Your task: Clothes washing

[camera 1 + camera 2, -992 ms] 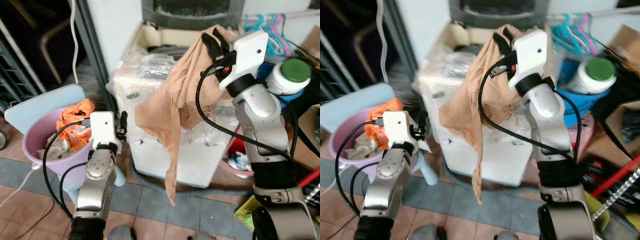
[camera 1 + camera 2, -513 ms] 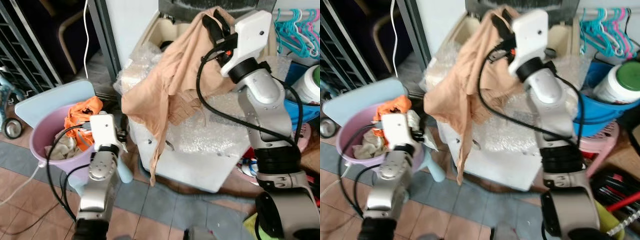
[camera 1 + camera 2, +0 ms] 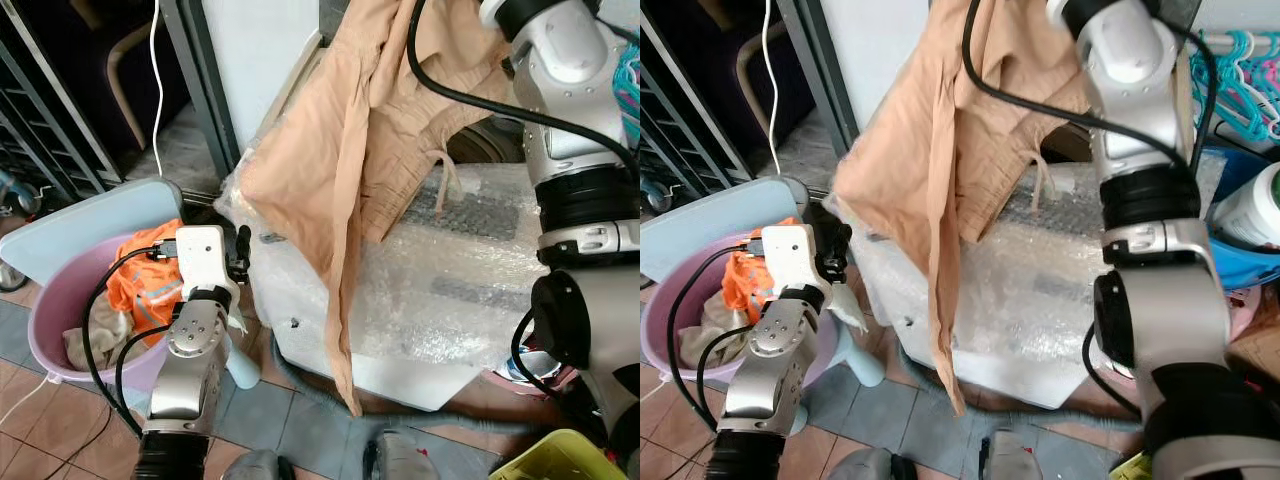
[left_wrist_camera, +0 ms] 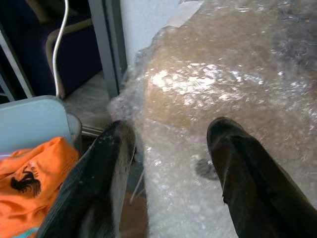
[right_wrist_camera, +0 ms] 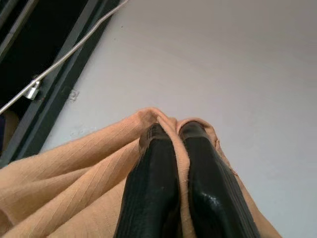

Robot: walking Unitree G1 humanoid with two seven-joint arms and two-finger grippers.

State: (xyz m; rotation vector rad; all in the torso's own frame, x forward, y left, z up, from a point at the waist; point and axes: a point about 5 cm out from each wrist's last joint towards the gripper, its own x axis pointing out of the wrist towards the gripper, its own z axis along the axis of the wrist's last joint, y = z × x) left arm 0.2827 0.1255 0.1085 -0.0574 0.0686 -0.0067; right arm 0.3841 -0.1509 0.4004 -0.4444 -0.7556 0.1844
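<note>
While pinched between the closed fingers of the right end effector (image 5: pixel 171 163), the tan garment (image 3: pixel 350 190) hangs toward 6 o'clock over the bubble-wrapped washing machine (image 3: pixel 440 290), raised higher than half a second ago. Left end effector (image 4: pixel 168 168) is parted wide beside the pink laundry basin (image 3: pixel 50 310).

Tan ribbed cloth garment (image 3: pixel 350 160), matt. Glossy crinkled bubble wrap (image 3: pixel 440 290) covers the washer. Beside the washer, a smooth pink plastic basin (image 3: pixel 55 310) holds orange cloth (image 3: pixel 145 285). Glossy black gripper fingers (image 5: pixel 153 198).
</note>
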